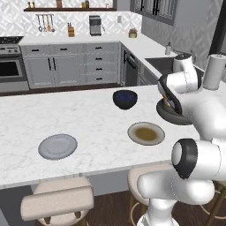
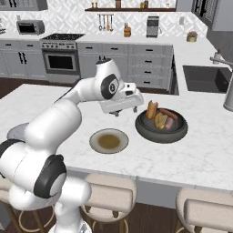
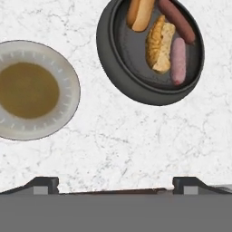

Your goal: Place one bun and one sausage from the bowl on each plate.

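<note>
Since both plates lie bare, the first pick is judged still to come; grey-cabinet kitchen; marble worktop [image 1: 88, 114]; claw [image 3: 118, 186] released, empty, hovering above it; dark pan [image 3: 105, 50] toward the right edge holds buns [image 3: 161, 45] and sausages [image 3: 178, 61]; cream-rimmed plate [image 3: 68, 90] beside it; grey plate [image 1: 57, 146] near the left front edge; next move calls for descent onto one bun.

Base views flank the counter [image 1: 88, 114], hand view straight down, close
</note>
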